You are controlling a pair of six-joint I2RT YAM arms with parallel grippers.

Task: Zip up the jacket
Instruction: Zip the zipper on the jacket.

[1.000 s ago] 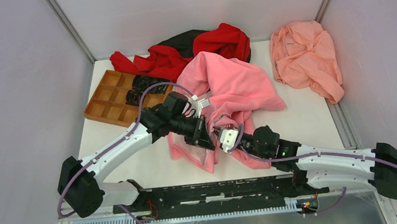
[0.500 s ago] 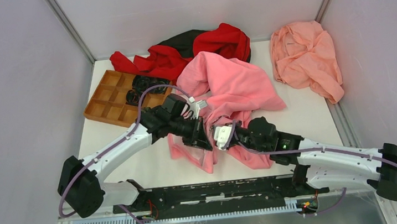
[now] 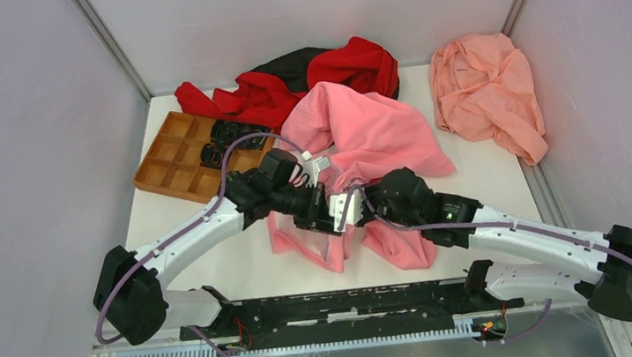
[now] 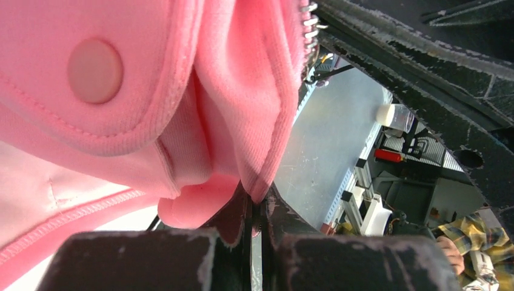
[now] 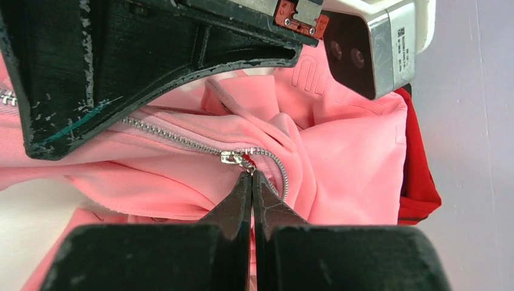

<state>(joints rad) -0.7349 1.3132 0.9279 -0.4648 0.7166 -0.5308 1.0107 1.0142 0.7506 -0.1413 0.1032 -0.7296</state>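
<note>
The left fingers (image 4: 285,224) are clenched on a folded hem of the bright pink fleece jacket (image 3: 370,133). The cloth bunches just above their tips, with a round pink snap (image 4: 94,71) further up to the left. The right fingers (image 5: 233,203) are pressed together, tips right at the small metal zipper pull (image 5: 232,159); whether the pull is nipped between them I cannot tell. Silver zipper teeth (image 5: 176,138) run leftward from those tips. Both sets of fingers meet at the jacket's near edge, its bulk heaped beyond them on the white bench (image 3: 491,187). A red-and-black garment (image 3: 345,65) lies farther beyond.
</note>
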